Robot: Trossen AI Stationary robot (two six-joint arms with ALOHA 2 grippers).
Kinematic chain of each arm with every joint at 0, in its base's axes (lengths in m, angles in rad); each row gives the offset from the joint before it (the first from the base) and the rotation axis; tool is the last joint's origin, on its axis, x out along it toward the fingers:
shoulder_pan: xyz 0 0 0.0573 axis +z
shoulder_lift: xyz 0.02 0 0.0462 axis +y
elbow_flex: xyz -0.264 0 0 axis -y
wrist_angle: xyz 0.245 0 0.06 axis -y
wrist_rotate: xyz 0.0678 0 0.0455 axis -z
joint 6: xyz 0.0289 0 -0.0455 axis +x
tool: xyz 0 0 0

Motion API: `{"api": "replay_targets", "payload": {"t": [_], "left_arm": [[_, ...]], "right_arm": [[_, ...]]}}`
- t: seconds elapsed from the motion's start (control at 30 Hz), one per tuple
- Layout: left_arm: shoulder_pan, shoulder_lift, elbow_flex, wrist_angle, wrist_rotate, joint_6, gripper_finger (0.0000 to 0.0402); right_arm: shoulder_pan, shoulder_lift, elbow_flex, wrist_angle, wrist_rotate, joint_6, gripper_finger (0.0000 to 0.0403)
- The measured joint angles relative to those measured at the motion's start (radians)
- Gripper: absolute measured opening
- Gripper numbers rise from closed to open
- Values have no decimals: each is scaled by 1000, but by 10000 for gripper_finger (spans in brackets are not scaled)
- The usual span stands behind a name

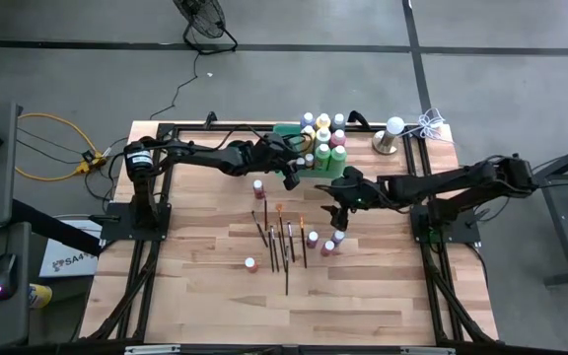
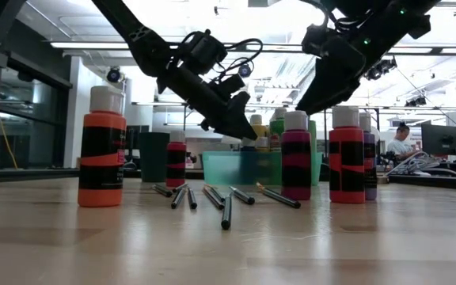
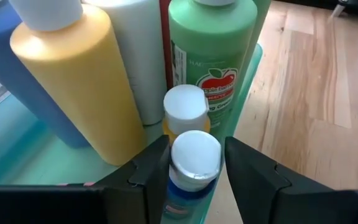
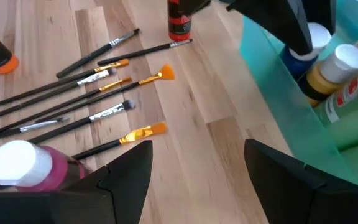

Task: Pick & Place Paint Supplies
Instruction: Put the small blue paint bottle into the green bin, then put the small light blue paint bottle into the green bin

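A grey floor (image 1: 521,89) crossed by dark seams surrounds the wooden table (image 1: 205,296). A floor fan (image 1: 205,25) stands beyond the far edge. Yellow cables (image 1: 52,148) lie to the left. Ceiling strip lights (image 2: 291,46) brighten the room; a person (image 2: 402,141) sits at a far desk, right.

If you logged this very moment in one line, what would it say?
left gripper: around small blue bottle in green tray, grip unclear | right gripper: open above brushes | loose bottles remain

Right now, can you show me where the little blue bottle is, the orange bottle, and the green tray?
little blue bottle (image 3: 194,163): left wrist view, on its white cap.
orange bottle (image 2: 102,150): low view, middle of its body.
green tray (image 4: 272,78): right wrist view, on its see-through side wall.
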Motion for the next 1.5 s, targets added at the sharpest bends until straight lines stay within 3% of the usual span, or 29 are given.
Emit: {"api": "replay_targets", "payload": {"t": [0.27,0.53,0.77,0.9,1.03,1.17,1.5], "left_arm": [[6,-88,4,-92,-11,54,152],[6,-160,3,-191,-14,77,152],[6,-224,3,-346,-22,94,152],[6,-264,3,-438,-22,98,152],[5,-296,-6,-502,-18,98,152],[4,-360,-71,-467,0,82,152],[-62,-600,-264,-296,8,18,152]], "right_arm": [[30,-6,0,-107,12,48,247],[68,-74,0,-243,118,97,247],[170,-166,-1,-495,225,327,247],[287,-190,-52,-529,262,454,247],[403,-195,-142,-490,266,586,247],[484,-195,-240,-301,266,617,247],[527,-167,-401,193,265,387,247]]}}
